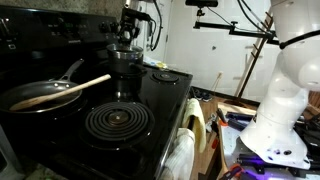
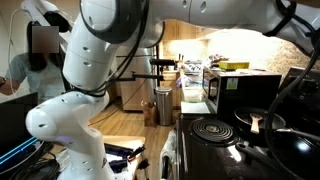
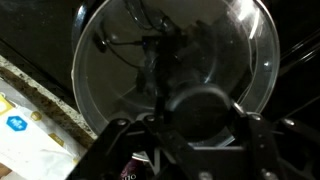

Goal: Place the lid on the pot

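Stove scene, listed near to far.

1. Coil burner [image 1: 117,122]: black spiral, lower centre of the dark surface [image 1: 165,100] in an exterior view.
2. Pan [image 1: 40,97]: wide and shallow, left of the frame, behind and beside the coil. A wooden spoon [image 1: 78,89] is laid across it.
3. Pot [image 1: 125,68]: dark cylinder, upper centre, seen behind the coil and right of the pan.
4. Gripper [image 1: 127,42]: positioned directly above the pot. It is partly closed, holding the lid by its knob. In the wrist view the dark links are seen at the bottom edge on either side of the knob [image 3: 205,105].
5. Lid [image 3: 120,70]: clear glass with a bright rim, filling most of the wrist view just beneath the gripper. It is seated on the pot.
6. Arm [image 2: 110,30]: white, filling the upper left of an exterior view.
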